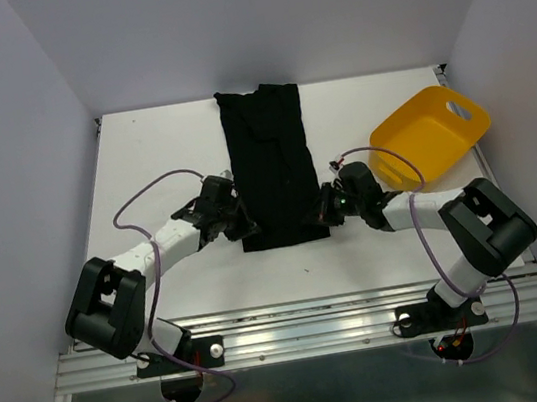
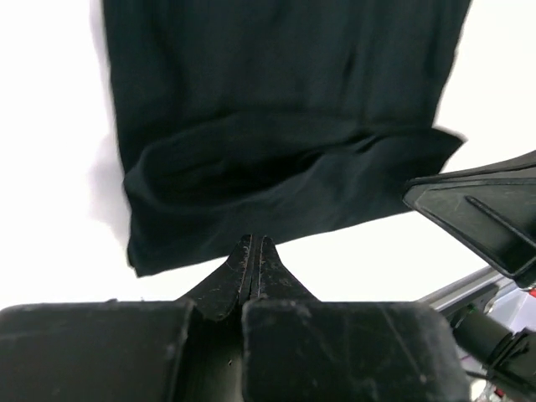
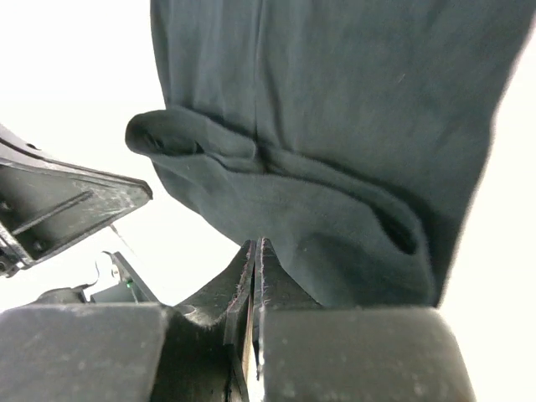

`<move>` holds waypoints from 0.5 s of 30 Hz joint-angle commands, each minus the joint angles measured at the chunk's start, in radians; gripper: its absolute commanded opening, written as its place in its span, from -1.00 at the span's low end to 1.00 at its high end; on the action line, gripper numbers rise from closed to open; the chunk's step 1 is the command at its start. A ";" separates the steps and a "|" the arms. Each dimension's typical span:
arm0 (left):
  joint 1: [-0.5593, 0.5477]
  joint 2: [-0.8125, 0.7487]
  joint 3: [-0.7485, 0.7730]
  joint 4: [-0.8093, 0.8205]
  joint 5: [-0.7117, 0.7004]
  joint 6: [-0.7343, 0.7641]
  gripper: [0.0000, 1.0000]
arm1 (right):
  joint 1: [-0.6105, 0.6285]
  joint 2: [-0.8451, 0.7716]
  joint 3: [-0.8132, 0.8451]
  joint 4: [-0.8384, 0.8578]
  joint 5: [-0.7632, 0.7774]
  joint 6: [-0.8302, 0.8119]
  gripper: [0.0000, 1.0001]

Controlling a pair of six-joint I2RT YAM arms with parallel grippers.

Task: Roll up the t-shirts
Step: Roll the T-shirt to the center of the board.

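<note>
Top external view: the t-shirt (image 1: 271, 160), folded into a long black strip, lies down the middle of the table (image 1: 149, 148), its near end turned over into a first loose roll. The left gripper (image 1: 245, 228) and right gripper (image 1: 323, 209) flank that end, jaws closed tight, tips at the cloth edge; whether any hem is pinched cannot be told. Risk: the soft roll may fall flat, or skew if one side leads.
</note>
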 commanded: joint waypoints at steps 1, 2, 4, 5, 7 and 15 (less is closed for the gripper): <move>0.014 -0.016 0.069 -0.022 -0.039 0.035 -1.00 | -0.038 -0.022 0.010 -0.021 -0.019 -0.050 -0.99; 0.018 0.001 0.075 -0.019 -0.042 0.037 -1.00 | -0.049 -0.007 0.014 -0.027 -0.027 -0.059 -0.99; 0.025 0.021 0.080 -0.007 -0.050 0.043 -1.00 | -0.049 0.013 0.023 -0.032 -0.031 -0.068 -0.98; 0.034 0.045 0.077 0.012 -0.056 0.044 -1.00 | -0.058 0.023 0.030 -0.035 -0.028 -0.073 -0.99; 0.046 0.079 0.079 0.021 -0.050 0.052 -1.00 | -0.058 0.058 0.034 -0.035 -0.021 -0.085 -0.99; 0.060 0.204 0.036 0.082 -0.062 0.060 -1.00 | -0.077 0.158 0.016 -0.039 0.044 -0.119 -0.99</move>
